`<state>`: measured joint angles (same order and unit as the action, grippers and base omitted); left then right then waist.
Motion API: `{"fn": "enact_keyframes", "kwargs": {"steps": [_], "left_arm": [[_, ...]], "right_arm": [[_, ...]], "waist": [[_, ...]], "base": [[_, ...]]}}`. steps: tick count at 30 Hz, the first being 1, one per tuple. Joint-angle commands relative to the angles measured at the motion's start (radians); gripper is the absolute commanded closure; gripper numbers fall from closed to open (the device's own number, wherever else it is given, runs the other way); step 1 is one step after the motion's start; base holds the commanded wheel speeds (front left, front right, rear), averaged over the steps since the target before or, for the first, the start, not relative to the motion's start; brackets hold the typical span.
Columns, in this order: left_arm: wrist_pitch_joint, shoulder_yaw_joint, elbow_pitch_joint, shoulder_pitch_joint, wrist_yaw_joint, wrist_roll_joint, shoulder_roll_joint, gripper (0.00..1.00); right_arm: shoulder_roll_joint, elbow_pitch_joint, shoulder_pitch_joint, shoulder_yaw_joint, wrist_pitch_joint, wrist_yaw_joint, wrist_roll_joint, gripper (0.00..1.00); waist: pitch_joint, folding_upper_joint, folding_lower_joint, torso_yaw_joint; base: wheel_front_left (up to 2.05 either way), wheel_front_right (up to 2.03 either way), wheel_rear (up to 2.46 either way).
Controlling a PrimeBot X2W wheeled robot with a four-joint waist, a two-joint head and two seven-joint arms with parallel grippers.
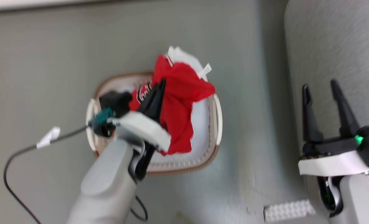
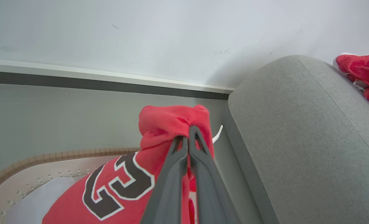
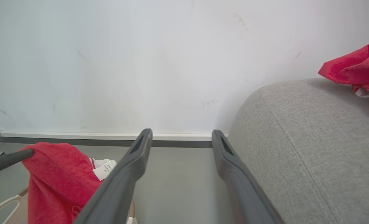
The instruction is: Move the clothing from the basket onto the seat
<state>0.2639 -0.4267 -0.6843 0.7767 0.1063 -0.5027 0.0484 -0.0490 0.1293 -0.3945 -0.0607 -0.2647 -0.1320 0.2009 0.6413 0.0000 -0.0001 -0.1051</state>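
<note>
My left gripper (image 1: 162, 83) is shut on a red garment (image 1: 179, 109) with black-and-white lettering, holding it bunched above the cream basket (image 1: 214, 137). In the left wrist view the gripper (image 2: 189, 132) pinches a fold of the red garment (image 2: 168, 124), whose lettering hangs over the basket (image 2: 32, 174). My right gripper (image 1: 320, 85) stands open over the grey sofa (image 1: 336, 46), nothing between its fingers; the right wrist view has the gripper (image 3: 181, 135) beside the sofa (image 3: 311, 140). Another red garment (image 3: 355, 68) lies on the sofa, and the left wrist view has this second garment (image 2: 363, 73) too.
Grey floor (image 1: 47, 62) surrounds the basket, with a white wall (image 2: 172, 31) and dark skirting behind. A black cable (image 1: 13, 158) with a white tag trails over the floor at the left. A pale studded plate (image 1: 288, 210) lies on the floor near the sofa.
</note>
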Motion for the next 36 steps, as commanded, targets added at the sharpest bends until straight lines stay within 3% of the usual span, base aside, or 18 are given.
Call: {"fn": "enact_keyframes", "kwargs": {"steps": [1,13,18,27,36], "left_arm": [[0.001,0.009,0.032,-0.053,0.006,-0.004,0.004,1.00],[-0.001,0.051,0.260,-0.313,-0.018,0.044,0.024,1.00],[-0.027,0.055,0.378,-0.409,-0.056,0.031,0.047,1.00],[-0.101,0.058,0.597,-0.519,-0.123,0.020,0.074,1.00],[-0.158,0.031,0.742,-0.559,-0.151,0.037,0.087,1.00]], "right_arm": [[-0.003,0.020,0.025,-0.010,0.001,0.002,0.018,0.00],[-0.003,0.102,0.158,-0.078,0.001,0.002,0.077,0.00],[-0.003,0.100,0.207,-0.129,0.001,0.002,0.068,0.00],[-0.003,0.065,0.249,-0.234,0.001,0.003,0.044,0.00],[-0.003,0.006,0.214,-0.385,0.001,0.002,0.004,0.00]], "waist": [[-0.145,0.0000,0.0001,0.016],[-0.472,0.0000,0.0001,0.006],[-0.564,0.0000,0.0001,0.007],[-0.630,0.0000,0.0001,0.036],[-0.638,0.0000,0.0001,0.066]], "base": [[0.00,0.00,0.00],[0.00,0.00,0.00],[0.00,0.00,0.00],[0.00,0.00,0.00],[0.00,0.00,0.00]]}}
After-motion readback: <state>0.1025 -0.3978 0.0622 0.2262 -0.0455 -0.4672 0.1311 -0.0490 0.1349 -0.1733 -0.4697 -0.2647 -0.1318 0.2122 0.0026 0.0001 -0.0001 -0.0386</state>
